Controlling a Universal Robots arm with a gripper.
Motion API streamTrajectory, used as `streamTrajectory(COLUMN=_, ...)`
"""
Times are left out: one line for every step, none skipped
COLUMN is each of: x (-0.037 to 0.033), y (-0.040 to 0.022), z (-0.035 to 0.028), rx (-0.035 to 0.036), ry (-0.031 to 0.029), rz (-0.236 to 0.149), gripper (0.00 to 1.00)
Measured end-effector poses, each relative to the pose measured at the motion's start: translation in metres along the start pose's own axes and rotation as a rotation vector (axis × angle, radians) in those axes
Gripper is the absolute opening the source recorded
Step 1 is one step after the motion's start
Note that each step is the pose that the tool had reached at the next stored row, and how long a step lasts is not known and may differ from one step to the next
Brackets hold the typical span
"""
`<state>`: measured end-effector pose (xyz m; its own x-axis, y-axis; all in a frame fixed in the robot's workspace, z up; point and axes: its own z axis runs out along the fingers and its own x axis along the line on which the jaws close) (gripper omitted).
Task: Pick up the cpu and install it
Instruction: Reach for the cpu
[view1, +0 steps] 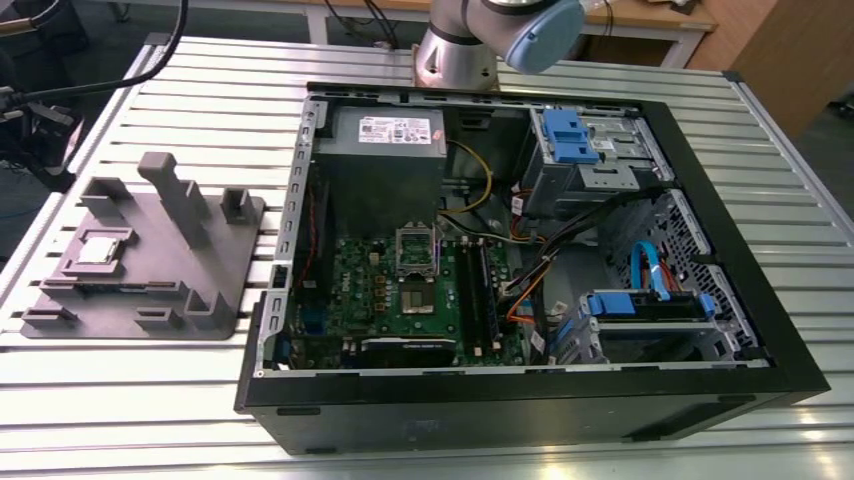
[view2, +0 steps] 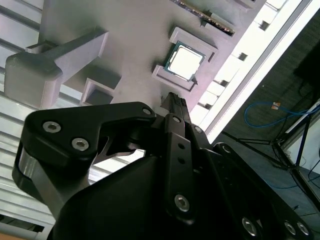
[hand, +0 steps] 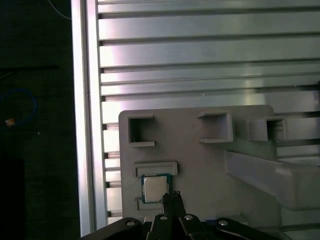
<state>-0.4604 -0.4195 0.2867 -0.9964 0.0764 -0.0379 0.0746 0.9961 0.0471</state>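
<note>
- The gripper (hand: 172, 196) hangs over a grey tray (hand: 200, 165). Its jaws are drawn together into one narrow dark tip, with nothing between them.
- The cpu (hand: 155, 188) lies flat on the tray, silver top up, in a shallow nest between two raised ledges.
- In the first wrist view the closed tip lines up with one corner of the chip, so the chip sits just ahead of the jaws and slightly to one side.
- In the second wrist view the cpu (view2: 185, 61) lies past the gripper (view2: 174, 101), with a strip of bare tray (view2: 135, 30) showing between chip and tip. The jaws do not touch it.
- A tall slanted post (view2: 60, 57) rises from the tray, off to the side of the jaws.
- In the exterior view the cpu (view1: 100, 248) rests on the tray (view1: 147, 310), which sits on the slatted table (view1: 134, 420) beside an open computer case (view1: 534, 400). The case's socket (view1: 416, 250) stands open.
</note>
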Motion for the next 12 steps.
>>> streamTrajectory(x=0.0002, y=-0.0003, z=0.0011, rx=0.0000, ry=0.0002, rz=0.000, gripper=0.11)
streamTrajectory(x=0.0004, y=-0.0006, z=0.0021, rx=0.0001, ry=0.0005, rz=0.000, gripper=0.11)
streamTrajectory(x=0.0006, y=-0.0009, z=0.0030, rx=0.0002, ry=0.0008, rz=0.000, gripper=0.11)
streamTrajectory(x=0.0007, y=-0.0010, z=0.0037, rx=0.0003, ry=0.0010, rz=0.000, gripper=0.11)
streamTrajectory(x=0.0007, y=-0.0010, z=0.0040, rx=0.0013, ry=0.0012, rz=0.000, gripper=0.11)
streamTrajectory(x=0.0007, y=-0.0010, z=0.0040, rx=0.0016, ry=0.0013, rz=0.000, gripper=0.11)
streamTrajectory(x=0.0007, y=-0.0010, z=0.0040, rx=0.0017, ry=0.0013, rz=0.000, gripper=0.11)
streamTrajectory(x=0.0007, y=-0.0011, z=0.0040, rx=0.0017, ry=0.0012, rz=0.000, gripper=0.11)
streamTrajectory(x=0.0007, y=-0.0011, z=0.0041, rx=0.0017, ry=0.0011, rz=0.000, gripper=0.11)
streamTrajectory(x=0.0007, y=-0.0011, z=0.0042, rx=0.0019, ry=0.0010, rz=0.000, gripper=0.11)
streamTrajectory(x=0.0007, y=-0.0010, z=0.0042, rx=0.0022, ry=0.0010, rz=0.000, gripper=0.11)
streamTrajectory(x=0.0007, y=-0.0010, z=0.0044, rx=0.0036, ry=0.0006, rz=0.000, gripper=0.11)
